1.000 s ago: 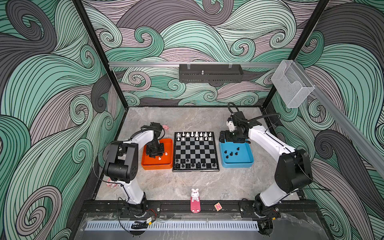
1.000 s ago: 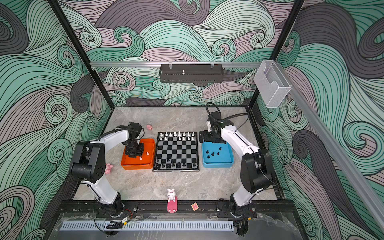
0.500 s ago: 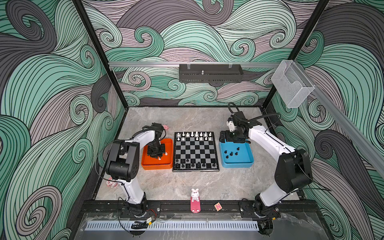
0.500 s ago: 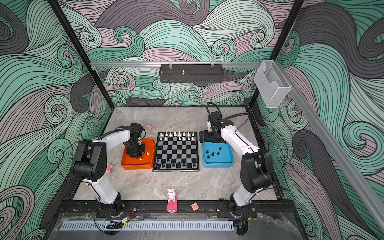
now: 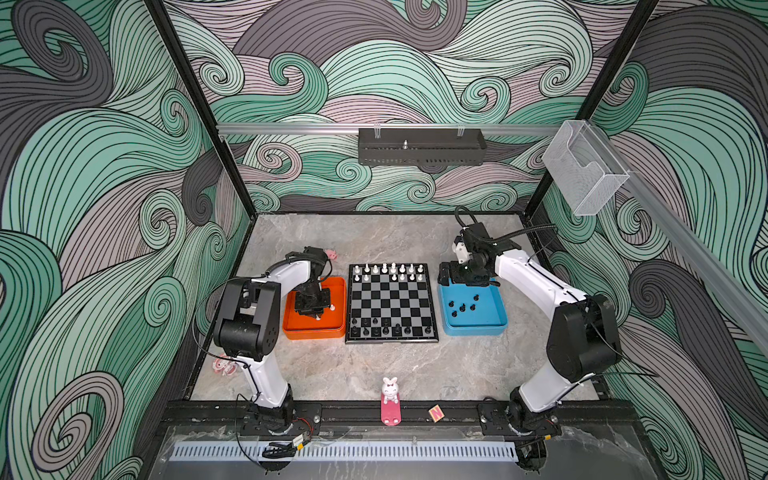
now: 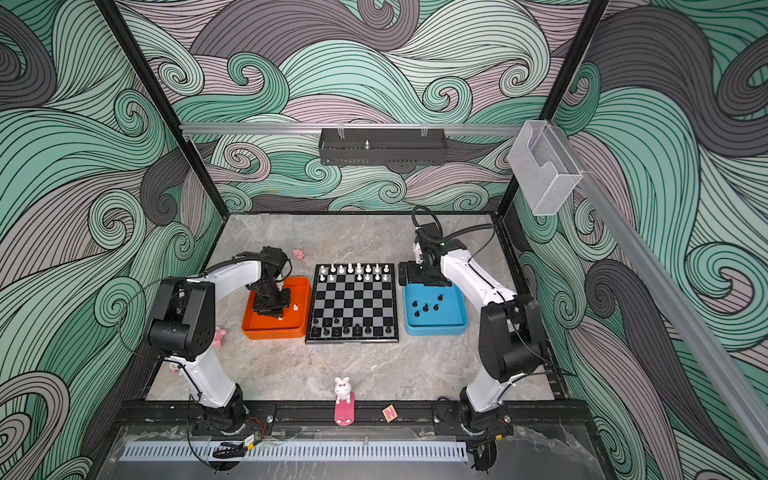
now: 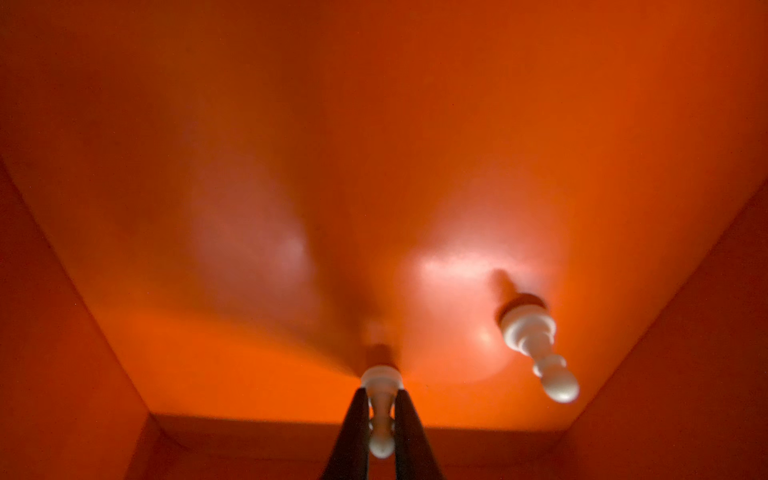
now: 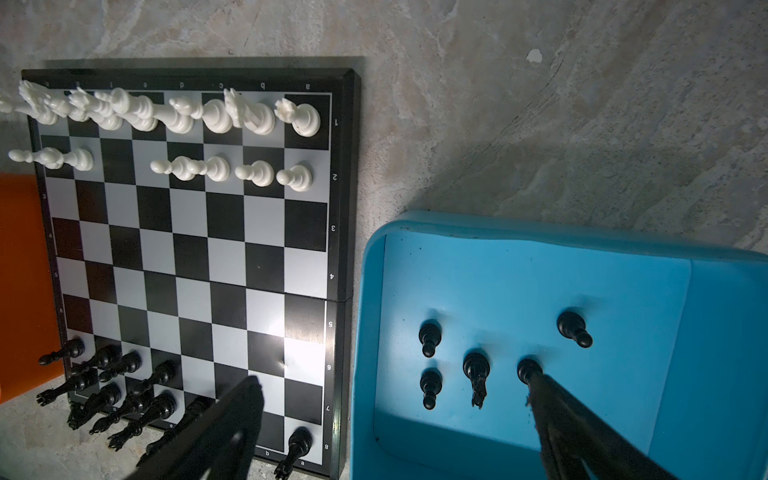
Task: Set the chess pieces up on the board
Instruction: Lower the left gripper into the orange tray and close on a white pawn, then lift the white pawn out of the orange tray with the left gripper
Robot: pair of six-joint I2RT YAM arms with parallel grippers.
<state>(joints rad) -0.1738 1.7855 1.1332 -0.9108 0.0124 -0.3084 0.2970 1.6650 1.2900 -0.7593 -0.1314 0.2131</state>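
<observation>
Left gripper (image 7: 381, 392) pinched on a white pawn (image 7: 380, 440), mid-floor of the orange tray (image 5: 311, 332), away from all walls. Second white pawn (image 7: 536, 353) stands just right of it. Right gripper (image 8: 390, 376) is spread wide, straddling the right edge of the board (image 5: 392, 303) and the blue tray (image 5: 473, 330) left wall. Board's middle rows open.

On the board (image 8: 337, 208) I read, printed on its black frame, the numbers 1 to 8 along one side and the letters a to h along another. The small orange block (image 5: 435, 413) carried an N.
</observation>
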